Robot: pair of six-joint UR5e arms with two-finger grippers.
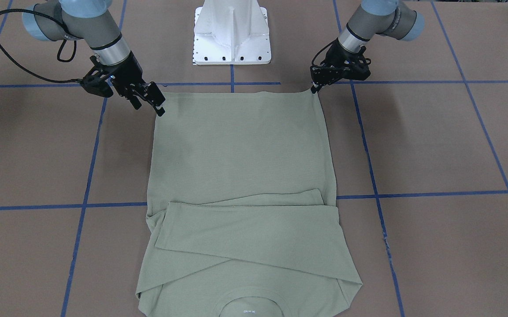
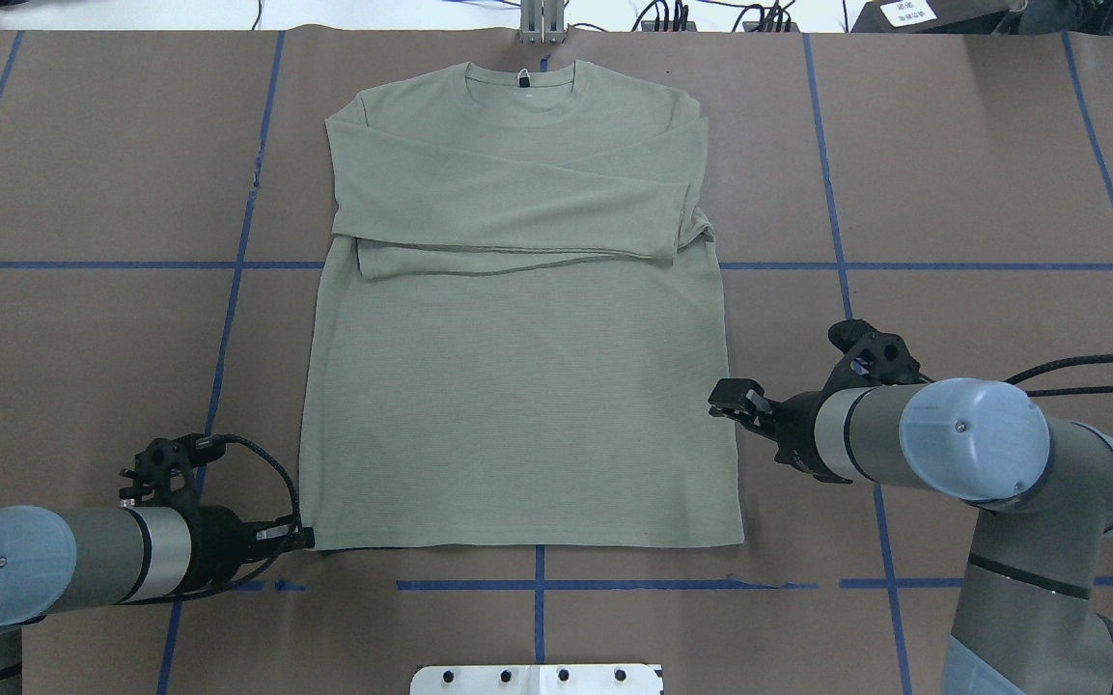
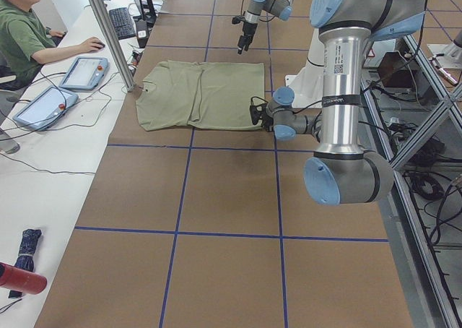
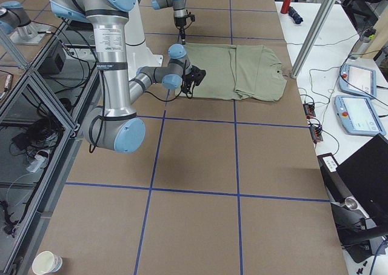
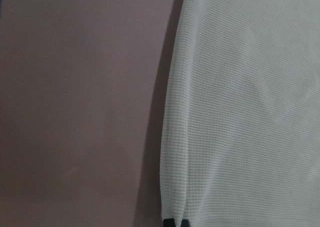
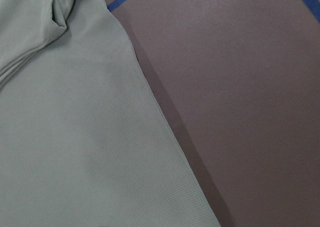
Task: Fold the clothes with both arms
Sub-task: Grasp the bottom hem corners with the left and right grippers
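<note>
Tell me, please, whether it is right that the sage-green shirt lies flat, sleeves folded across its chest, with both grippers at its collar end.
Not the collar: the overhead view shows the left gripper and right gripper at the hem end of the shirt, which lies flat, sleeves folded across its chest.

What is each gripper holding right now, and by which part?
The left gripper appears pinched on the near hem corner of the shirt. The right gripper holds nothing, hanging open near the shirt's other side.
</note>
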